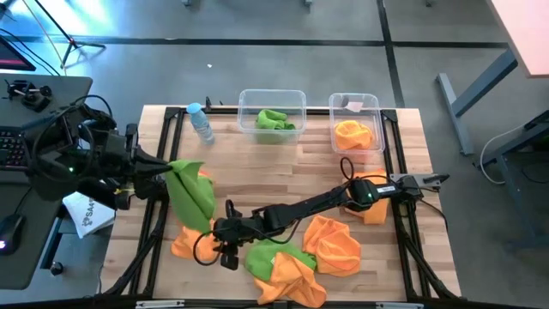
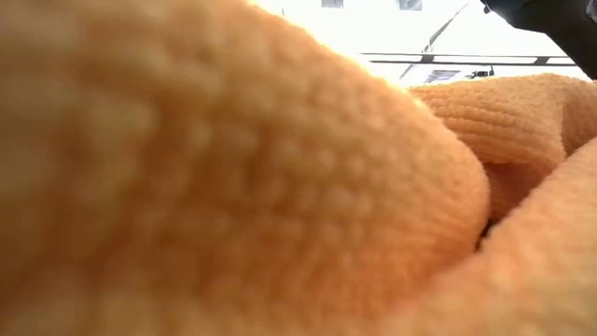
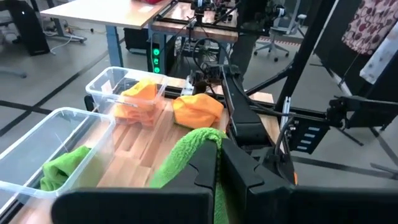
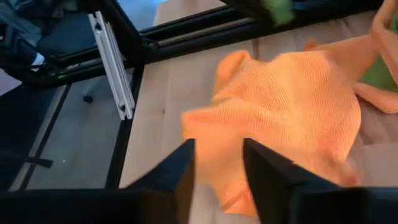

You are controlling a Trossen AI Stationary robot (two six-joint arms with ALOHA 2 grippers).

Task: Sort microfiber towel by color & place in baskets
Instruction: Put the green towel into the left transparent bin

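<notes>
My left gripper (image 1: 165, 172) is shut on a green towel (image 1: 194, 196) at the table's left side, seen close in its wrist view (image 3: 186, 155). My right gripper (image 1: 221, 239) reaches to the near left and stands open (image 4: 217, 158) just above a crumpled orange towel (image 4: 292, 112), (image 1: 183, 245) lying on the table; no touch shows. The wider basket (image 1: 243, 110) at the far edge holds a green towel (image 1: 274, 120). The narrower basket (image 1: 375, 105) holds an orange towel (image 1: 353, 135). An orange towel (image 2: 233, 187) fills the low view. My left gripper pinches a bunched upper fold (image 3: 208, 138) of the green towel between its two fingers (image 3: 244, 177), coming level from the table's left. The cloth hangs slack below the fingers. Whether its lower end (image 1: 204, 221) reaches the table I cannot tell.
A green towel (image 1: 276, 257) and orange towels (image 1: 334, 245), (image 1: 293, 287) lie near the front edge. Another orange towel (image 1: 375, 211) sits by the right arm's base. A small water bottle (image 1: 202, 125) stands at the far left. Bare wood shows in the table's middle (image 1: 283, 172).
</notes>
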